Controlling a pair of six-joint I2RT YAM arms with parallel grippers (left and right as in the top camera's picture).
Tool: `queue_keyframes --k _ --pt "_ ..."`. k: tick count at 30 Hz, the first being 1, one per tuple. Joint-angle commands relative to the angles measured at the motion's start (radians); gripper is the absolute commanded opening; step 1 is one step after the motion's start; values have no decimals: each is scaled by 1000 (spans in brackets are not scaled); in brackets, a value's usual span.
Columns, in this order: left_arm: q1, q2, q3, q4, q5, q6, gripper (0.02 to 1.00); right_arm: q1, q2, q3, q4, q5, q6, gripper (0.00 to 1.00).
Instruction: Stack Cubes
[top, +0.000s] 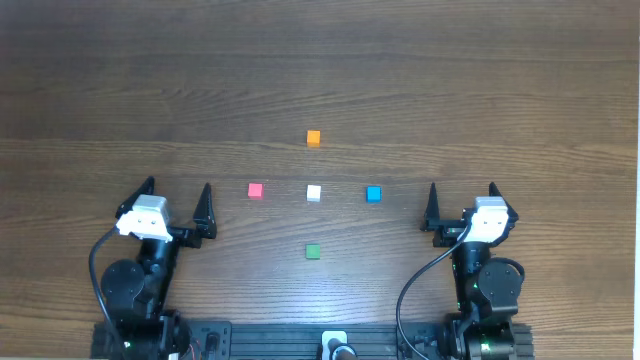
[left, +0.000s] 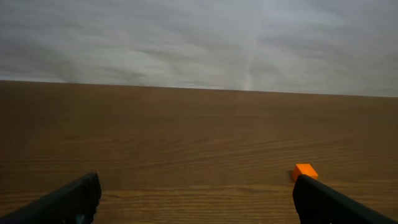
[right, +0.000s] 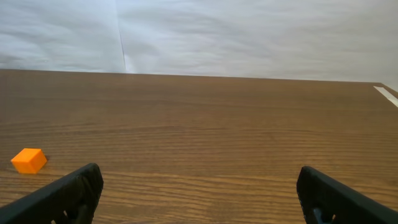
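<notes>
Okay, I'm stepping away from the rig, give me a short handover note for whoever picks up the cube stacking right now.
Left gripper: open, holding nothing, near its base on the left side.
Right gripper: open, holding nothing, near its base on the right side.
Cubes: five lie singly on the table in a cross, none touching. The white cube is in the middle, with the pink cube on its left, the blue cube on its right, the orange cube beyond it and the green cube nearest the arms.
Done: nothing stacked.
Left: the whole stack.
</notes>
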Motion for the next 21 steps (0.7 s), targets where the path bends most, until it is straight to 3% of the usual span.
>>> queue_keyframes --k 1,21 --pt "6 10 -6 0 9 14 998 -6 0 -9 2 -12 3 991" --pt "6 15 -6 0 9 14 1000 -6 0 -9 2 -12 3 991"
